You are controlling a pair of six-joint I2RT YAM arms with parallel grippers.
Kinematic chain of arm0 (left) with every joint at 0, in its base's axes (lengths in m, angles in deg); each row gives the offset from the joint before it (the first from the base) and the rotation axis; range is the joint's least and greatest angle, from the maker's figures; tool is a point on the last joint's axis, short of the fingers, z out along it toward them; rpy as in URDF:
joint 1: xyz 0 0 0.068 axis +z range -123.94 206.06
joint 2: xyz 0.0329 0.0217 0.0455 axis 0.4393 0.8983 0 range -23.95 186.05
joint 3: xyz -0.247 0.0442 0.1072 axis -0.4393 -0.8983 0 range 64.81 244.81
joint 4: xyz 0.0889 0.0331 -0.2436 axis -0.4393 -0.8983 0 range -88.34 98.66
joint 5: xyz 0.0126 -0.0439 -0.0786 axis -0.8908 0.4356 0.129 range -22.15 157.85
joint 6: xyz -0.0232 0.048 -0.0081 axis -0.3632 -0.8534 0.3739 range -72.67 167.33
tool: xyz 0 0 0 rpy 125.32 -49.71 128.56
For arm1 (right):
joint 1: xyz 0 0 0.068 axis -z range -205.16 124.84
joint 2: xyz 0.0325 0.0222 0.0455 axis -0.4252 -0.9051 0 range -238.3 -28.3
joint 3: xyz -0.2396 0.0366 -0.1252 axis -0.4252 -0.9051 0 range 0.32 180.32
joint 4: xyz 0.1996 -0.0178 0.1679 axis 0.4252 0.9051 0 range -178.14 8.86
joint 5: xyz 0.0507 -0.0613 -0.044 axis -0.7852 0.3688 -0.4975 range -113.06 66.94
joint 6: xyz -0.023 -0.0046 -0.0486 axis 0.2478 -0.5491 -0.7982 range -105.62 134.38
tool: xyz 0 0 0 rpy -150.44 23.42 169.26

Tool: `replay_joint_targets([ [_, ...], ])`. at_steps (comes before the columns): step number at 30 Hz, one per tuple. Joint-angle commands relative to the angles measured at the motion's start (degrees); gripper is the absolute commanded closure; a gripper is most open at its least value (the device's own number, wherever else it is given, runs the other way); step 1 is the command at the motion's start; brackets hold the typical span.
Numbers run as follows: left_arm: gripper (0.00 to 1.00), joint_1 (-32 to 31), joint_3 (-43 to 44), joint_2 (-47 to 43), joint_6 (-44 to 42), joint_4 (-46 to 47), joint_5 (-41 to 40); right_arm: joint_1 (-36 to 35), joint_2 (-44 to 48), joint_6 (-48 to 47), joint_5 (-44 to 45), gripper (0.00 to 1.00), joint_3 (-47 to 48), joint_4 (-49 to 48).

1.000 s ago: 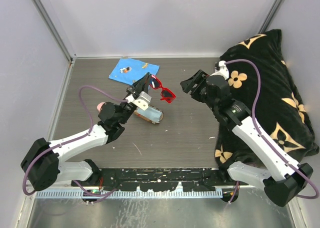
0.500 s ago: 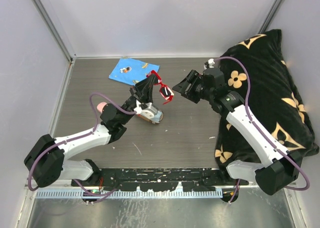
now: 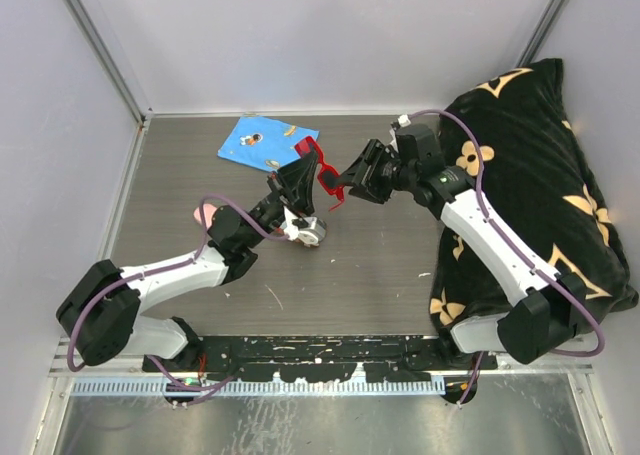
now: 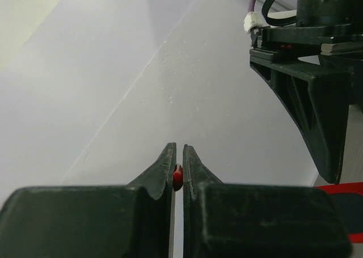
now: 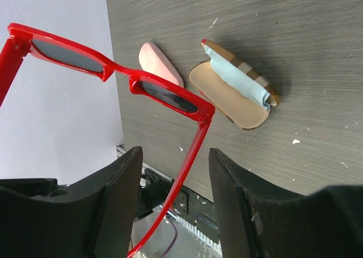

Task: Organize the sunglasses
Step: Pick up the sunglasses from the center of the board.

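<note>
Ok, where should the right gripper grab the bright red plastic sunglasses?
On the red sunglasses, the free temple arm, end-on from its tip: that thin straight bar lies inside the open right gripper; the left gripper pinches the other side.

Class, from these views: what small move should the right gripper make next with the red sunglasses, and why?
Probably close the right gripper. Its jaws stand open with one temple of the red sunglasses running between them, while the left gripper is shut on another red part, holding the pair above the table.
</note>
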Motion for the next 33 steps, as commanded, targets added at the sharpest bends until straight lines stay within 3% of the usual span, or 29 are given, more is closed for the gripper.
replay_joint_targets([
  [1,1.00,-0.09,0.93,0.06,-3.64,6.37,2.16,0.26,-0.37,-0.38,-3.23,0.46,3.67,-0.01],
  [22,1.00,-0.91,0.11,-0.95,-5.42,6.88,2.46,0.31,-4.21,0.75,-7.07,0.66,3.66,-0.63],
  [33,1.00,-0.90,0.27,-0.90,-5.86,6.87,2.09,0.25,-4.92,1.83,-8.45,0.69,1.79,-1.81],
])
